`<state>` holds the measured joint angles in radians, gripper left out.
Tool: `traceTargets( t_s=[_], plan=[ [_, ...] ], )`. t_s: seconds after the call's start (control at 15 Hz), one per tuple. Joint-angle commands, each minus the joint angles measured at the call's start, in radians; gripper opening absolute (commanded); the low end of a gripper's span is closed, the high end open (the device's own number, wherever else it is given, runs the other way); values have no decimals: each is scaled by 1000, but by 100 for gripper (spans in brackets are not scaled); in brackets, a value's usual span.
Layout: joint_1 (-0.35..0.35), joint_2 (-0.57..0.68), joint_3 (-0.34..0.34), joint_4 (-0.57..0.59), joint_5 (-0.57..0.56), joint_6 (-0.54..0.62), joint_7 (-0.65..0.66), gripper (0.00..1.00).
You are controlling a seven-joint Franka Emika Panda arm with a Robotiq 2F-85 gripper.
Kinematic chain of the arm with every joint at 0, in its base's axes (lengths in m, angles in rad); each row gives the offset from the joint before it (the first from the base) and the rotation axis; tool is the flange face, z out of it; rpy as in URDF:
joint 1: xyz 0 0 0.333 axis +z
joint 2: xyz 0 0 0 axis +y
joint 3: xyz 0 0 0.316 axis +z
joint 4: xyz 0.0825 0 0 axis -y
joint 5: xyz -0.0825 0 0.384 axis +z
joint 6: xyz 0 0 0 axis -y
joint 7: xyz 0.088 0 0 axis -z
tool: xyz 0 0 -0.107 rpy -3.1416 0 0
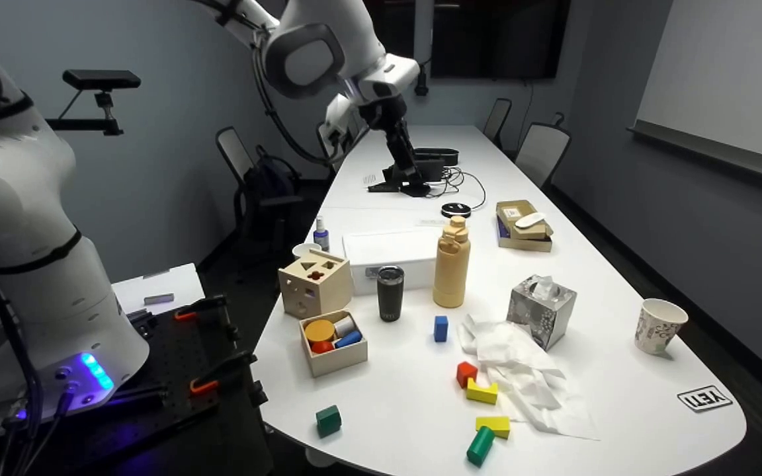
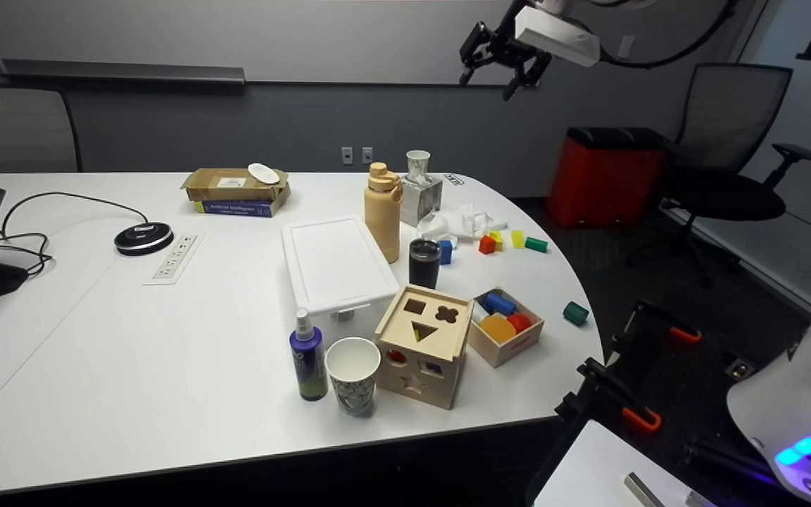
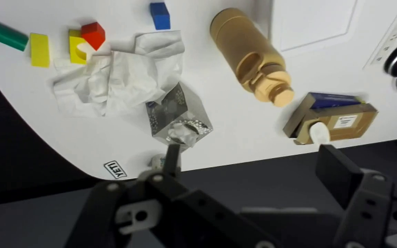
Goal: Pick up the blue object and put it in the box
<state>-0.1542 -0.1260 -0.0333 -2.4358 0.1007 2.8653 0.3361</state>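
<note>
1. The white tabletop (image 1: 394, 403) glares in all three of my views, nearly washed out in places; grey walls (image 1: 685, 225) sit dim behind it in both exterior views.
2. A blue light strip (image 1: 97, 371) glows on my white base (image 1: 70, 314) in both exterior views, its segments bleached toward cyan, violet spilling around it.
3. Soft shadows fringe the crumpled tissues (image 3: 129, 75) in my wrist view.
4. My black fingers (image 3: 338, 172) blur in that view's foreground.
5. Wide-angle stretch leans the paper cup (image 1: 660, 325) outward in an exterior view, its lower-left corner near-black.

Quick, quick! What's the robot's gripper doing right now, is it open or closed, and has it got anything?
Gripper: open wide, holding nothing.
</note>
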Motion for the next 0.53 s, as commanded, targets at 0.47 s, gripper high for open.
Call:
traceTargets(
  t_s=[0.47],
  plan=[
    [75, 686, -200, 478, -350, -10, 394, 100]
  ],
)
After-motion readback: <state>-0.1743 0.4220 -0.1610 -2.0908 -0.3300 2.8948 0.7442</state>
